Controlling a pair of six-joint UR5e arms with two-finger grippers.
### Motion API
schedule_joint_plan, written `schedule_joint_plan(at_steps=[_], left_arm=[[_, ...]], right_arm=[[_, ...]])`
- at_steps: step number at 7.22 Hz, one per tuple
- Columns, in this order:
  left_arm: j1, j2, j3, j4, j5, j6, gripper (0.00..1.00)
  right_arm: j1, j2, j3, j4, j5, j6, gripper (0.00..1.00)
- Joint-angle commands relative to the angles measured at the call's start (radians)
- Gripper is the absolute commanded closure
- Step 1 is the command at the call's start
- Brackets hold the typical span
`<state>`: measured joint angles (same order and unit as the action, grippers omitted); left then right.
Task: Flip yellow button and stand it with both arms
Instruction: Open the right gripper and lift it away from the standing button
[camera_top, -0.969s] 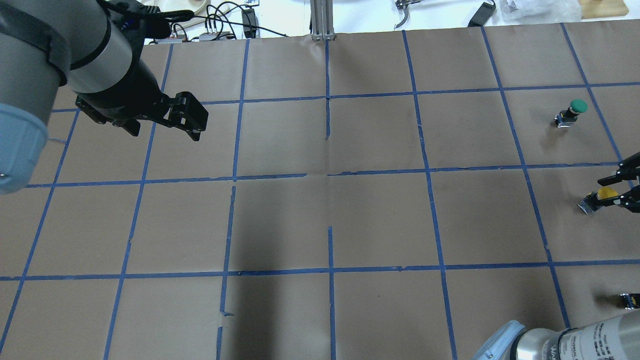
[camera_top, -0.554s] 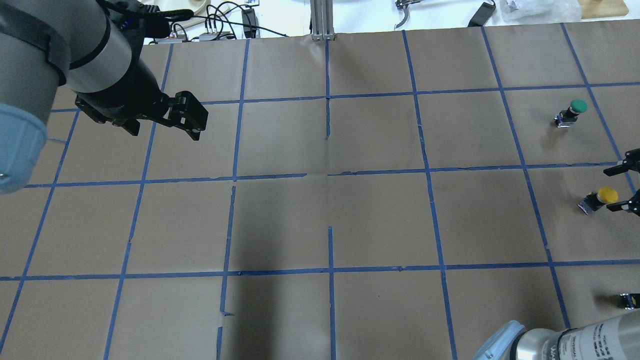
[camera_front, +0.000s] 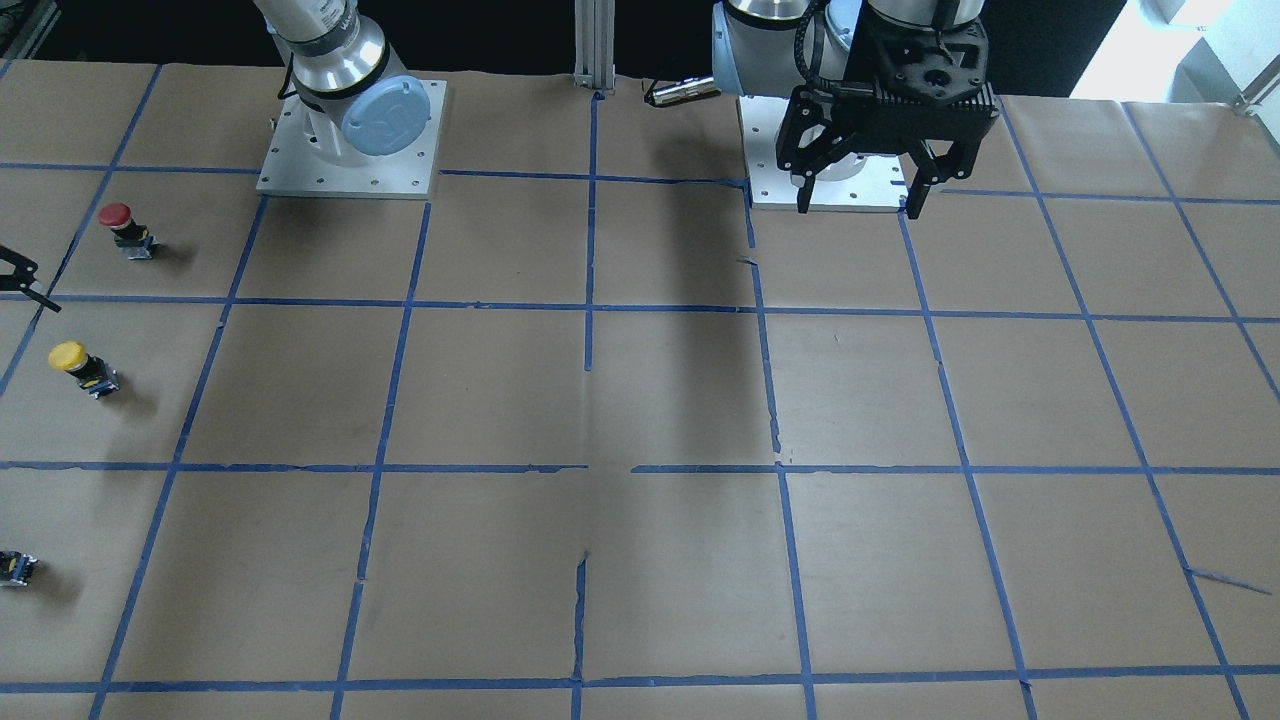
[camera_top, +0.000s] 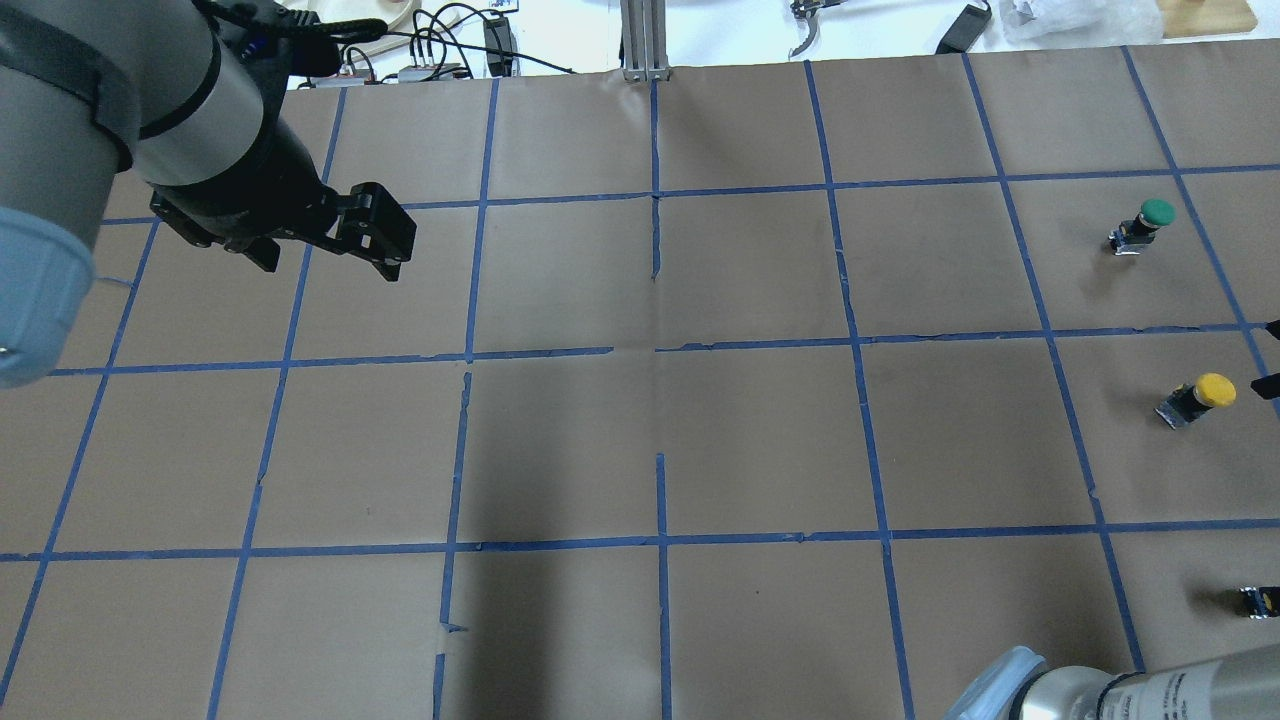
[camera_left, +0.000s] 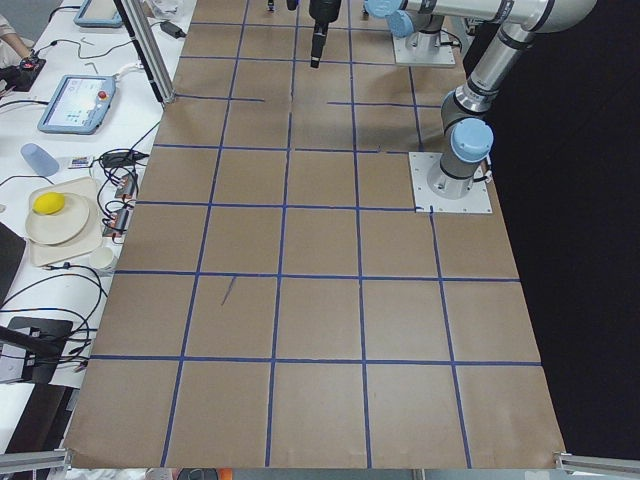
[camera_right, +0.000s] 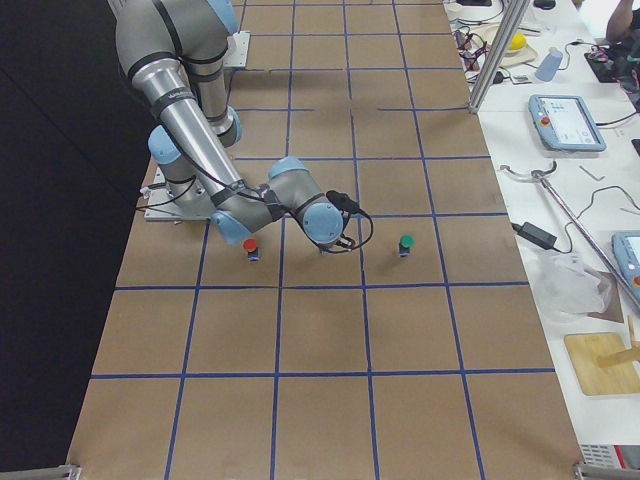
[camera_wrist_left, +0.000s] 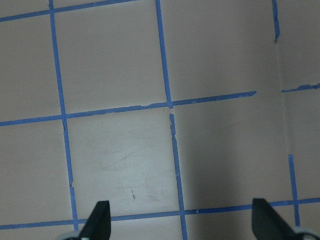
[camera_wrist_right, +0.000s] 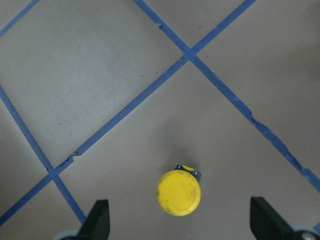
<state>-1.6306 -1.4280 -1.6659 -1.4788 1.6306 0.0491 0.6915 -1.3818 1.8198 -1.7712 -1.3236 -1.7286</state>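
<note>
The yellow button (camera_top: 1200, 397) stands upright, cap up, on the brown paper at the table's right side. It also shows in the front-facing view (camera_front: 82, 366). My right gripper (camera_wrist_right: 181, 226) is open and empty, hanging above the button (camera_wrist_right: 179, 192) without touching it. In the overhead view only its fingertips (camera_top: 1266, 385) reach in from the right edge. My left gripper (camera_front: 858, 206) is open and empty, held above the table's far left side (camera_top: 385, 240). In the exterior right view my right wrist hides the button.
A green-capped button (camera_top: 1145, 225) stands beyond the yellow one. A red-capped button (camera_front: 125, 228) stands nearer the robot's base. A small black switch body (camera_top: 1258, 600) shows at the overhead view's right edge. Blue tape lines grid the paper-covered table (camera_top: 650, 430).
My right gripper's fingers stood around the yellow button; they have opened wider and risen above it. The button stays standing. The left arm has not moved.
</note>
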Motion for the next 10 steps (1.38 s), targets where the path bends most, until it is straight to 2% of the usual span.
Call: schedule_joint_plan(at_steps=[1,2,3,6,8,10], left_arm=[[0.000,0.000,0.000,0.000,0.000,0.000,0.00],[0.000,0.003,-0.001,0.000,0.001,0.000,0.00],[0.000,0.003,-0.001,0.000,0.002,0.000,0.00],[0.002,0.004,-0.003,0.000,0.002,0.000,0.00],[0.000,0.004,-0.005,0.000,0.002,0.002,0.00],[0.002,0.004,-0.003,0.000,0.002,0.002,0.00]], right_arm=[[0.115,-0.148,-0.002,0.062,-0.093,0.334,0.00],[0.193,-0.225,-0.002,0.128,-0.101,0.579,0.00],[0.283,-0.282,-0.002,0.157,-0.153,0.798,0.00],[0.604,-0.332,-0.048,0.180,-0.197,1.446,0.00],[0.738,-0.316,-0.117,0.229,-0.197,1.737,0.00],[0.816,-0.316,-0.195,0.315,-0.195,1.904,0.00]])
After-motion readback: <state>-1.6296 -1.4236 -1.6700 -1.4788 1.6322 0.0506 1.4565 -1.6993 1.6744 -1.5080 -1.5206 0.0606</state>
